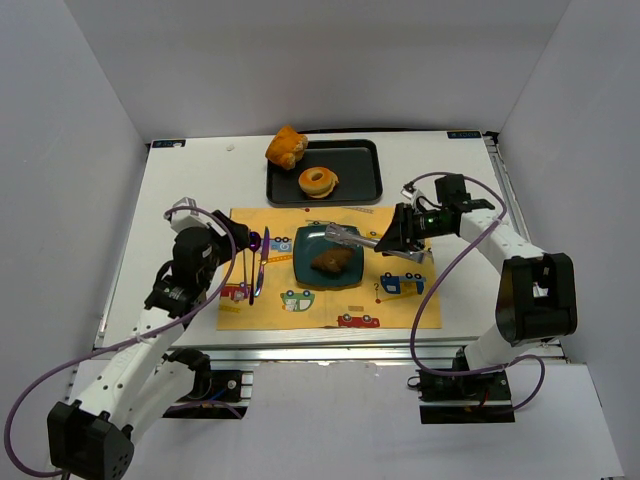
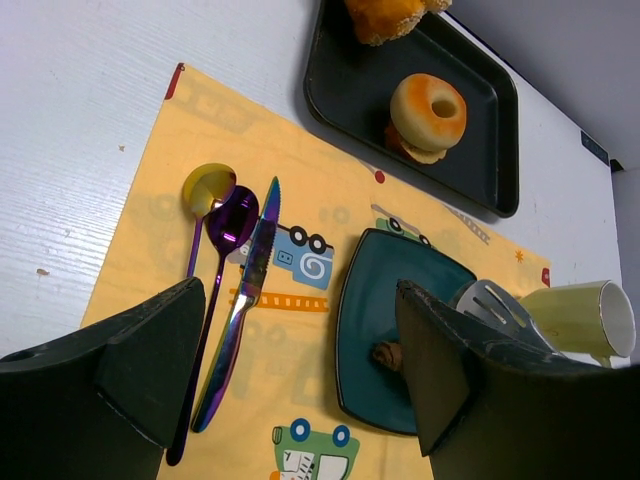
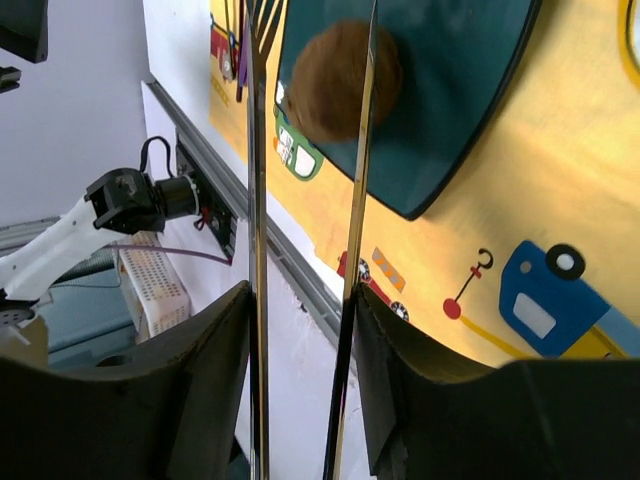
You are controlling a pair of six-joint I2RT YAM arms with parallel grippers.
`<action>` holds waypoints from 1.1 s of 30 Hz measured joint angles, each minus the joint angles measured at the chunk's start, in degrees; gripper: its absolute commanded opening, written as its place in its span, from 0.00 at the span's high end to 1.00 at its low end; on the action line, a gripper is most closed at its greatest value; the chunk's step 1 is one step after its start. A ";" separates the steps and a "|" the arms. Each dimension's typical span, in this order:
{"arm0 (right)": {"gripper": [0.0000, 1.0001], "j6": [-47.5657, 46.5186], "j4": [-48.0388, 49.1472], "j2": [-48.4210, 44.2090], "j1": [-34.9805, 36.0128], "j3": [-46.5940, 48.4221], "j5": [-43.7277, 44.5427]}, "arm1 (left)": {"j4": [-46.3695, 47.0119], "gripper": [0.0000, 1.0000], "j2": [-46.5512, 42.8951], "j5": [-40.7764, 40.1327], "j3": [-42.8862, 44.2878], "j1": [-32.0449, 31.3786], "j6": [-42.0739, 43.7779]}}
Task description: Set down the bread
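Left end effector (image 2: pixel 300 330) spread wide; right (image 3: pixel 300 310) clasps tongs (image 3: pixel 358 200).

Brightly and evenly lit from overhead, with only soft, faint shadows on the white worktop (image 1: pixel 190 190). Crisp throughout from the top camera. Streaked with glare along the polished metal tongs (image 3: pixel 362 150). Blurred on the close black fingers (image 2: pixel 150 350) of the left end effector (image 2: pixel 300 290).

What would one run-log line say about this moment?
bread: on teal plate | right gripper: holds tongs, spread over bread | left gripper: open above placemat
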 measured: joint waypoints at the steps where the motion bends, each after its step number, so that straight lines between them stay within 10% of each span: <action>1: 0.51 0.02 0.33 0.00 -0.02 0.37 0.15 | -0.02 0.14 -0.22 0.00 -0.02 0.00 0.00; 9: 0.58 -0.02 2.36 0.00 0.00 3.10 1.53 | -0.07 0.14 -0.68 -0.02 -0.70 0.00 -0.02; 20: 1.00 -4.98 2.29 -0.28 -1.29 10.80 4.87 | 0.11 0.14 0.44 0.00 -0.72 0.00 0.04; 33: 1.00 -31.61 12.44 -8.35 -24.22 -0.68 28.11 | 5.68 0.14 4.35 5.03 -0.50 0.00 2.03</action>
